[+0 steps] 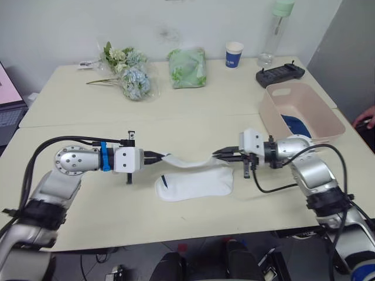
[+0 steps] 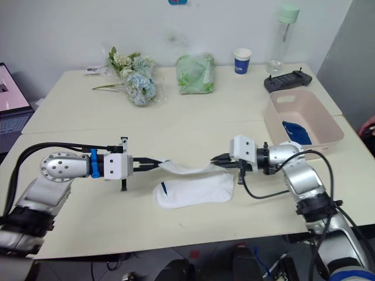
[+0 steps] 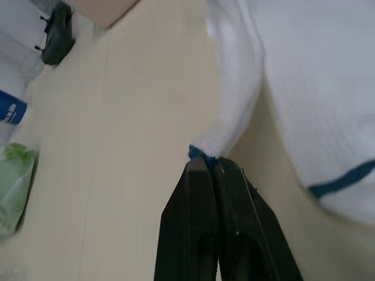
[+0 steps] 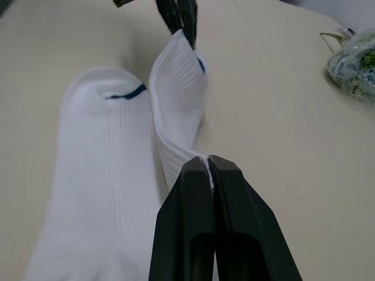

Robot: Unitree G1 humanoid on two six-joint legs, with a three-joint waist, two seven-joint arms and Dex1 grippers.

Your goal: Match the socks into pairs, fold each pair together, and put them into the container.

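Two white socks lie near the table's front. One white sock is stretched in the air between my grippers. My left gripper is shut on its cuff end, my right gripper is shut on its toe end. The other white sock lies flat on the table just below it, with a blue mark at its cuff. The pale pink container stands at the right, behind my right arm, with a dark navy sock inside.
At the back of the table are a bunch of flowers, a pale green bag, a blue-and-white paper cup, a clear bottle and a black controller. A person's hand shows at the right edge.
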